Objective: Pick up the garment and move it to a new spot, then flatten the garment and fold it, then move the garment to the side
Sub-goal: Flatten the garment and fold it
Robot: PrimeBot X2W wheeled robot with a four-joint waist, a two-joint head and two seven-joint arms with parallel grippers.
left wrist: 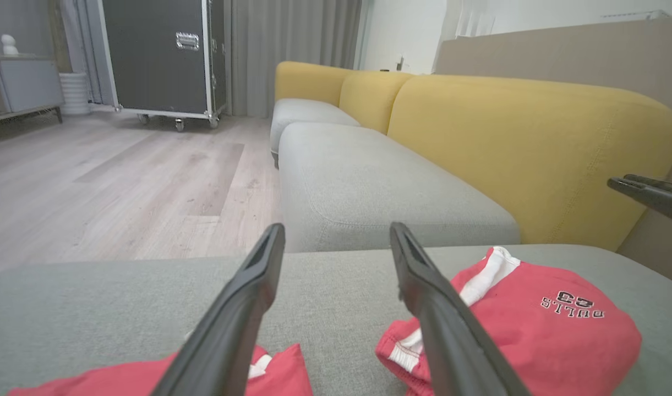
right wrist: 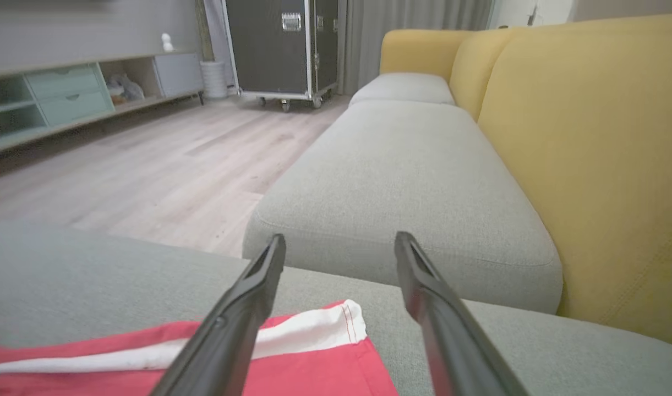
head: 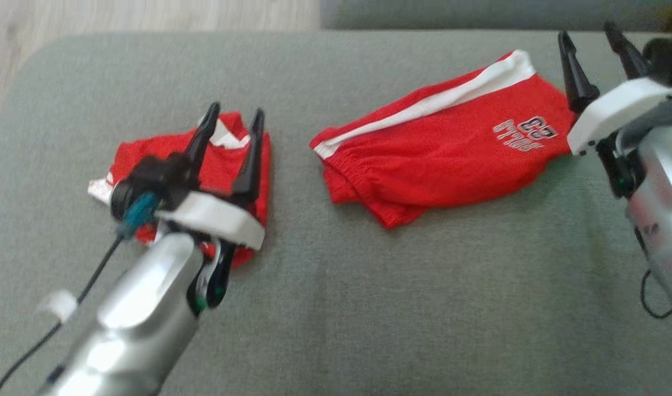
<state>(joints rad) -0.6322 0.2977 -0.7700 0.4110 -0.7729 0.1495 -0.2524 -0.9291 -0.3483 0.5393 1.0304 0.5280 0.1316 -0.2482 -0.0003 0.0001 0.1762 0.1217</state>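
Left gripper [head: 235,110], fingers apart and holding nothing, hovers over a small folded red garment [head: 129,151] on the grey sofa cushion [head: 369,302], probably ready to take it. Farther right lie red shorts [head: 440,148]. Beside their leg end, the right gripper [head: 586,31] is also spread and empty.

On the seat cushion [head: 369,308], well apart: the smaller garment [head: 143,154] to the left, the larger garment [head: 446,148] to the right and slightly farther back. Over the smaller garment, the left gripper [head: 236,110]; at the right end of the larger garment, the right gripper [head: 586,31], fingers reaching past that garment's far corner. Beyond the cushion, a second seat [left wrist: 369,181] with a backrest [left wrist: 534,148] along its right side, floor [left wrist: 121,181] to the left of both seats, and far back on that floor a wheeled case [left wrist: 159,55].
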